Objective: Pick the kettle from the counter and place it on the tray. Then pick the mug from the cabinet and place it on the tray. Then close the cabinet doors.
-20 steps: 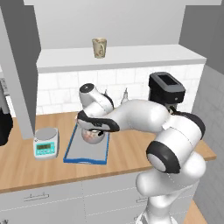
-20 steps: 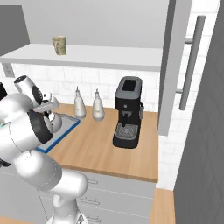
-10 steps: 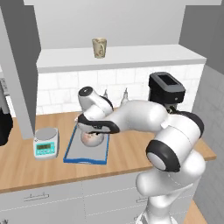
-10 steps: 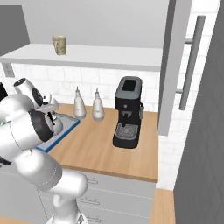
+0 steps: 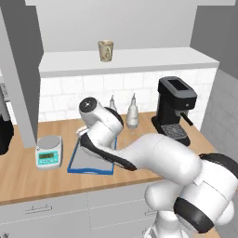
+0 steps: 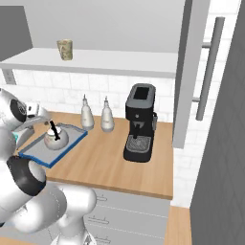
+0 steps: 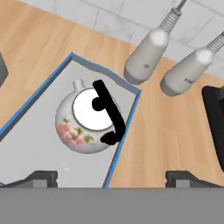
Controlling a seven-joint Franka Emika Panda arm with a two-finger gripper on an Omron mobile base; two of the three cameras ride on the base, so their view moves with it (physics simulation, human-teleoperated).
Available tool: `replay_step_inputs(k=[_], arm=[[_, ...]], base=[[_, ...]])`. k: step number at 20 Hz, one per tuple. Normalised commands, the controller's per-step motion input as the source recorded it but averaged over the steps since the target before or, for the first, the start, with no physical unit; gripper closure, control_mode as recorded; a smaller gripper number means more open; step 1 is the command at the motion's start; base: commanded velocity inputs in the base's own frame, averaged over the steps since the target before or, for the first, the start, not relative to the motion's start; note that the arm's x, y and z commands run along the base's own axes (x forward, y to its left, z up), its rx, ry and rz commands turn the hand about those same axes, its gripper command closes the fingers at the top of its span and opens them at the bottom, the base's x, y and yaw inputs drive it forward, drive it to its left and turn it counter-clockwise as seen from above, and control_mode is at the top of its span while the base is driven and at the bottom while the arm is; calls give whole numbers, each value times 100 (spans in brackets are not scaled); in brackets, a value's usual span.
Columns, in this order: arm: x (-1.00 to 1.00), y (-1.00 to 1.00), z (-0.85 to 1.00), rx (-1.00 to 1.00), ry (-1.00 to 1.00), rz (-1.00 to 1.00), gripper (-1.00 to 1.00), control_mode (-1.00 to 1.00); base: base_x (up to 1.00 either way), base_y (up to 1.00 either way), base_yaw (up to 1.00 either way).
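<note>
The white floral kettle (image 7: pixel 89 120) stands upright on the blue-rimmed tray (image 7: pixel 35 140), close to its right rim, black handle up. My gripper (image 7: pixel 113 179) hangs just above it, open, with both fingertips (image 7: pixel 41 178) wide apart and touching nothing. From the right base view the kettle (image 6: pixel 56 139) sits free on the tray (image 6: pixel 33 157). The beige mug (image 5: pixel 105 50) stands on the cabinet's pale shelf (image 5: pixel 139 60). Both cabinet doors, the left one (image 5: pixel 21 69) and the right one (image 6: pixel 191 72), stand open. My arm hides the kettle in the left base view.
Two white bottles (image 6: pixel 86 115) (image 6: pixel 106 117) stand on the counter (image 6: pixel 110 162) behind the tray. A black coffee machine (image 6: pixel 139 124) is to their right. A small teal-faced scale (image 5: pixel 49 151) sits left of the tray.
The jaws have gone from narrow to wide open, letting go of the kettle's handle. The kettle stays on the tray and the hand has lifted slightly.
</note>
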Motion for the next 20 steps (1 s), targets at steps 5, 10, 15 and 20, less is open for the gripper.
replay_step_inputs(k=[5, 10, 15, 20], arm=[[-61, -44, 100, 13, 0, -9, -100, -100], [-11, -47, 50, 4, 3, -4, -100, -100], [-3, -18, 29, 13, -1, 0, -100, -100], [-3, -12, 99, 16, -22, 0, -100, -100]], base=[[0, 0, 0], [0, 0, 0], [0, 0, 0], [0, 0, 0]])
